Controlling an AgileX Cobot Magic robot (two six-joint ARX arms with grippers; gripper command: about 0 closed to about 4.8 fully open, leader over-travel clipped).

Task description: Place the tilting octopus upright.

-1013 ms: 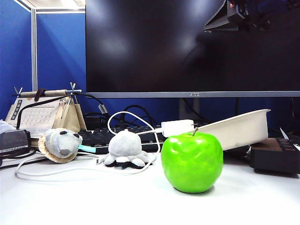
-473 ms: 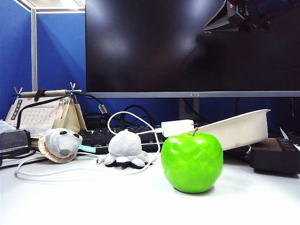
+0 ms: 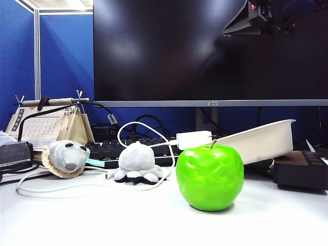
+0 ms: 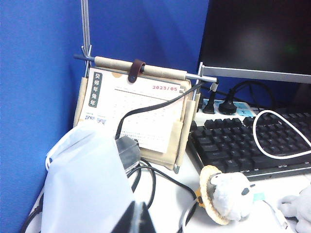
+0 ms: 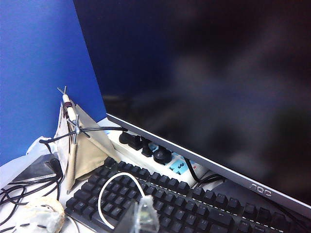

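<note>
Left gripper (image 4: 133, 218) just visible as dark fingertips at the frame edge of the left wrist view, pressed together, nothing between them. Hanging over the white plastic bag (image 4: 85, 184), on the desk-calendar (image 4: 131, 114) side of the keyboard (image 4: 248, 143). Not seen in the exterior view.

Right gripper (image 5: 141, 218) seen only as clear fingertips in the right wrist view, above the keyboard's front rows, near the white cable (image 5: 109, 189) looped across the keys. Jaws shut, nothing between them. Up high in the exterior view at top right (image 3: 256, 18), in front of the monitor (image 3: 205, 51).

Octopus (image 3: 137, 163) on the white table (image 3: 102, 215), just in front of the keyboard, sitting dome-up on its tentacles. Well apart from both grippers, untouched. In the left wrist view only a grey edge (image 4: 299, 208) at the corner, past the grey plush head (image 4: 228, 194). Out of frame in the right wrist view.

Relative to the keyboard: plush head at its calendar end, green apple (image 3: 210, 177) further forward on the table, white tray (image 3: 261, 141) tilted at the other end.
</note>
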